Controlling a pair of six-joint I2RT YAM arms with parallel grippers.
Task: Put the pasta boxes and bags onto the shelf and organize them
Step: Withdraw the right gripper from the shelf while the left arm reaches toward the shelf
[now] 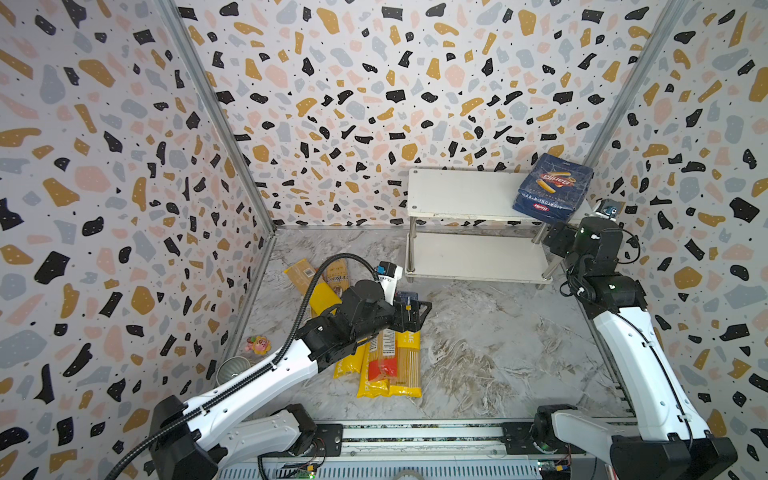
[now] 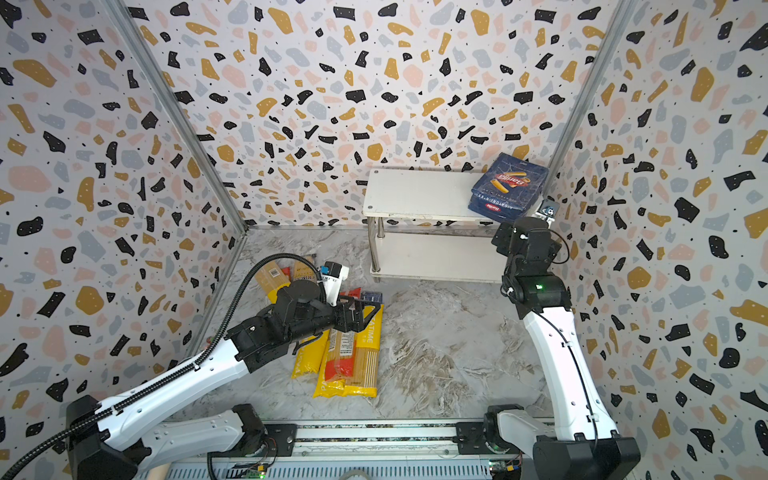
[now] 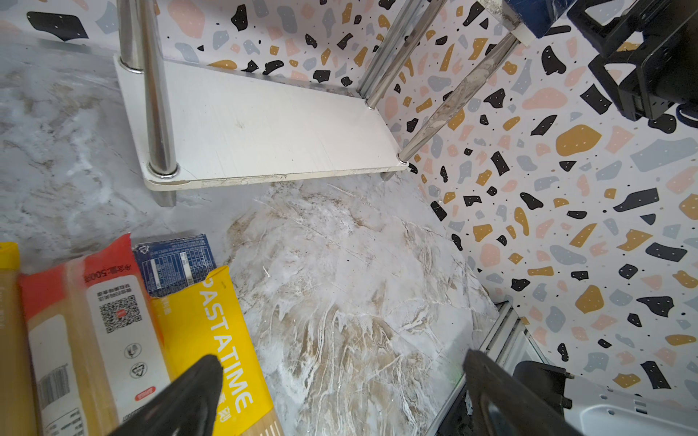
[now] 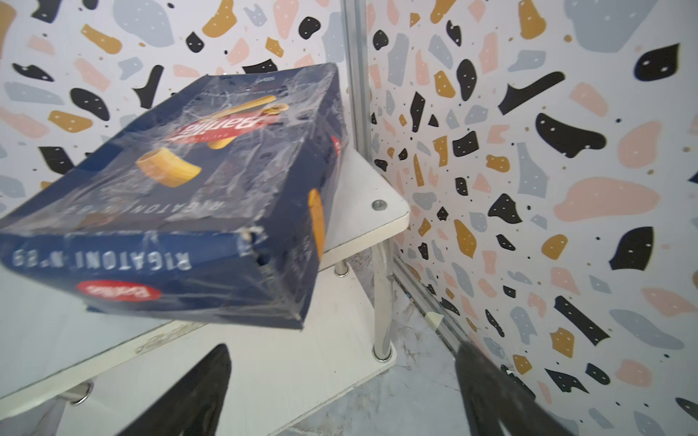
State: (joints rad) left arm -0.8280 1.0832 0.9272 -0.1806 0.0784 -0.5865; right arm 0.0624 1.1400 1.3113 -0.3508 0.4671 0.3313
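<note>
Both sets of jaws spread wide, nothing held
Left end effector point(image 1: 411, 311) reaches level toward two o'clock in a top view. Right end effector point(image 1: 557, 240) stretches far toward eleven o'clock, well apart from it.

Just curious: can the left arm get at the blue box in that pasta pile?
Probably not cleanly. The left gripper hangs open well above, but a yellow PASTATIME bag covers most of the blue box; only its end shows.
</note>
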